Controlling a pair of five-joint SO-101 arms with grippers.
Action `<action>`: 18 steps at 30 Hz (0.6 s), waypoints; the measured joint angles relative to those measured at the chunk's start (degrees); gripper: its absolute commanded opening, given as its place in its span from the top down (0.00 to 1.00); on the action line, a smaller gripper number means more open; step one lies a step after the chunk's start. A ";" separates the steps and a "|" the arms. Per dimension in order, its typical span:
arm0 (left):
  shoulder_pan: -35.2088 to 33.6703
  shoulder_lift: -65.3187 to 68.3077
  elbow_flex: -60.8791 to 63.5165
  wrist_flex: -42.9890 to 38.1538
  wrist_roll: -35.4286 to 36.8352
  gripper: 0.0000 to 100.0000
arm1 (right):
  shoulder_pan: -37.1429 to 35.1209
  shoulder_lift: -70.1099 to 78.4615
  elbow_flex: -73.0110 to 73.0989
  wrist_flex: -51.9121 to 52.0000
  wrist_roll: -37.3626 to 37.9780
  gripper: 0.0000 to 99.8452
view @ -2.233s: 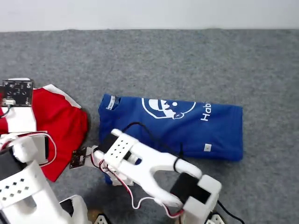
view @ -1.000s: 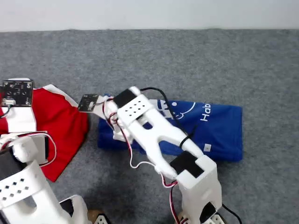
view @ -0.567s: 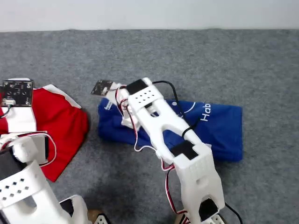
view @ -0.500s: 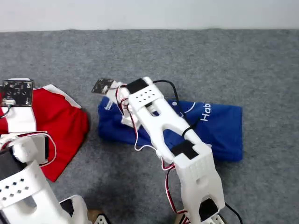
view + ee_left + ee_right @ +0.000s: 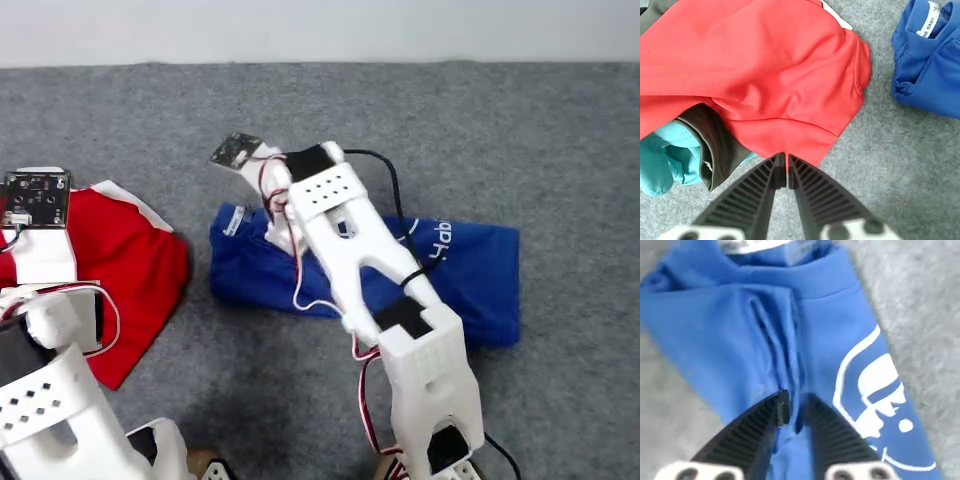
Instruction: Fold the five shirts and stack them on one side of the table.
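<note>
A blue shirt (image 5: 470,270) with a white print lies across the middle of the grey table, its near edge bunched up. My right gripper (image 5: 792,412) is shut on a fold of the blue shirt (image 5: 715,340) near the collar end, and that arm (image 5: 350,240) stretches over the shirt. A crumpled red shirt (image 5: 130,260) lies at the left. My left gripper (image 5: 782,157) hangs shut well above the near hem of the red shirt (image 5: 765,75), with the blue shirt's collar end (image 5: 935,75) off to one side.
A teal garment (image 5: 660,155) and a dark olive one (image 5: 715,145) poke out from under the red shirt. Bare grey table (image 5: 480,130) lies beyond the blue shirt and to its right, up to the white wall.
My right arm has swung from the near side out across the blue shirt, dragging its near edge toward the far side. The shirt now looks narrower and rumpled. The left arm has stayed put.
</note>
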 measured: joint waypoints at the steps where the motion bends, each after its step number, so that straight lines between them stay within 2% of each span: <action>1: 0.00 0.00 0.00 0.00 0.00 0.99 | -0.79 0.00 -0.62 2.20 0.00 0.99; 6: 0.00 0.00 0.00 0.00 0.00 0.99 | -2.46 0.00 -1.32 5.01 0.00 0.99; 14: 0.00 0.00 0.00 0.00 0.00 0.99 | 3.96 10.37 -1.41 -0.44 0.88 0.99; 18: 0.00 0.00 0.00 0.00 0.00 0.99 | 3.43 10.90 -6.42 2.11 1.14 0.99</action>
